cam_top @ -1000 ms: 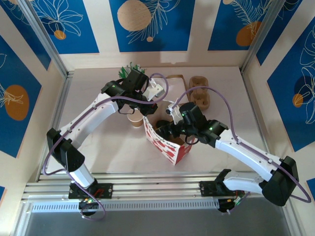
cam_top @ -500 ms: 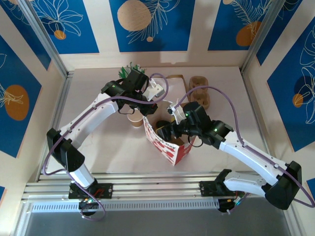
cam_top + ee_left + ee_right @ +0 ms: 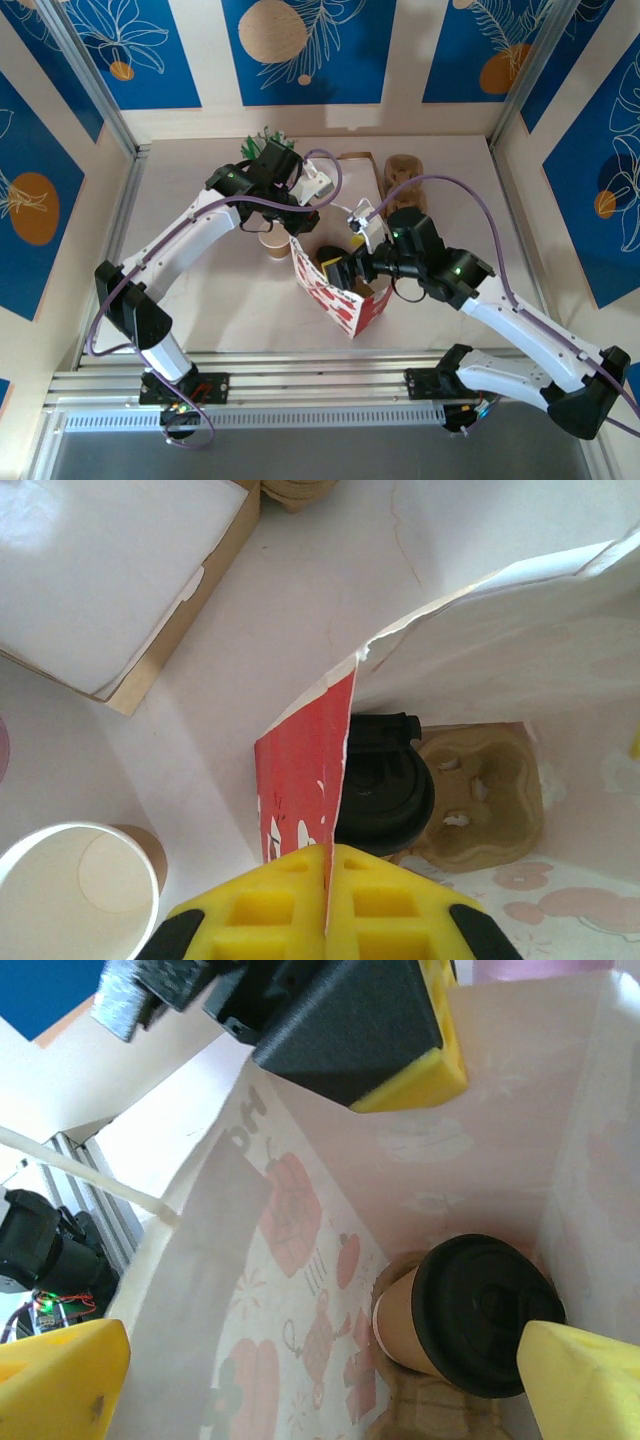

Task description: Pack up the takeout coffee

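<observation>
standing lidded inside the paper bag at the middle of the table: takeout coffee, in a pulp carrier. left gripper pinched tight on the bag's upper edge. right gripper spread wide over the bag mouth, holding nothing.

Kraft-brown cup, black lid

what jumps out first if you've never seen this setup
A red-and-white paper bag stands open at the centre of the table, its rim pinched by the left fingers. Inside are a black-lidded brown coffee cup and a pulp carrier, the right fingers spread wide above them. An empty open cup stands beside the bag.
</observation>
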